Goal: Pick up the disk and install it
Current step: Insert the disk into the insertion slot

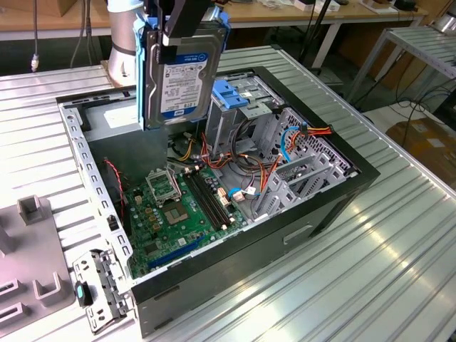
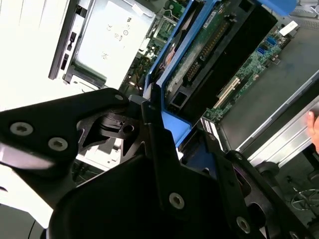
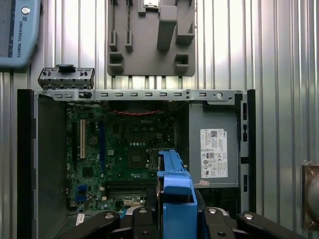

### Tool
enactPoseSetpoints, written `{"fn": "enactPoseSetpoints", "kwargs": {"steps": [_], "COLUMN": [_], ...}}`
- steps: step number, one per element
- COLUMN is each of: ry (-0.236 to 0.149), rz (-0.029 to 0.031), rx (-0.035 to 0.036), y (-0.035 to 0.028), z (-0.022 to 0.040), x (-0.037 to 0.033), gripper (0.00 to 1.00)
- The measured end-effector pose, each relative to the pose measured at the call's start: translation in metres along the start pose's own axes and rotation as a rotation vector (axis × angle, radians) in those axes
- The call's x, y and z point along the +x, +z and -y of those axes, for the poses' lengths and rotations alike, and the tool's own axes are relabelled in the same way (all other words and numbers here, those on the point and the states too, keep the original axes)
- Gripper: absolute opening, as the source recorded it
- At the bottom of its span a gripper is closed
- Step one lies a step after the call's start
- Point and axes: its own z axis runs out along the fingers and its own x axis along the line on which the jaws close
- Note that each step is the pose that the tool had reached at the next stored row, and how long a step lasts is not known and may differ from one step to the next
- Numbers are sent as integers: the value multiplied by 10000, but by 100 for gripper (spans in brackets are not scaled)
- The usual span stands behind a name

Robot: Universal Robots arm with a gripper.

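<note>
Disk (image 1: pixel 179 75) hangs upright in the air over the open computer case (image 1: pixel 335 206). Its white label with the blue band faces the exterior view, blue rails run down both its sides, and its lower edge is clear of everything beneath. The gripper (image 1: pixel 171 25) has it by the upper end, drawn in tight against it from either side (in the second wrist view one of the black fingers (image 2: pixel 152 129) presses along a blue rail).

Across the exterior view from its left:
- A grey fixture plate (image 1: pixel 32 263) with upright blocks lies on the ribbed metal table (image 1: pixel 399 271).
- A perforated metal bracket (image 1: pixel 103 285) sits by the case's near corner.
- Inside the case, the grey power-supply box (image 1: pixel 114 117) sits at the back.
- The green motherboard (image 1: pixel 171 214) lies on the case floor.
- To the right of the disk stands the grey drive cage (image 1: pixel 239 125), with a blue plastic latch (image 1: pixel 231 92) on top.
- Beyond the cage, red, orange and blue cables (image 1: pixel 299 139) tangle near the case wall on the exterior view's right.

In the first wrist view the disk shows edge-on between the gripper's black linkages. It hangs over the motherboard, close beside the power-supply box with its white sticker.
</note>
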Motion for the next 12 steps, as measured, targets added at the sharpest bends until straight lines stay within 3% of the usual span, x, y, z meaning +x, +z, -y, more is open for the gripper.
{"fn": "enactPoseSetpoints", "kwargs": {"steps": [12], "ry": [-1], "rz": [0], "rx": [1], "y": [1], "z": [19], "x": [128], "gripper": [37]}}
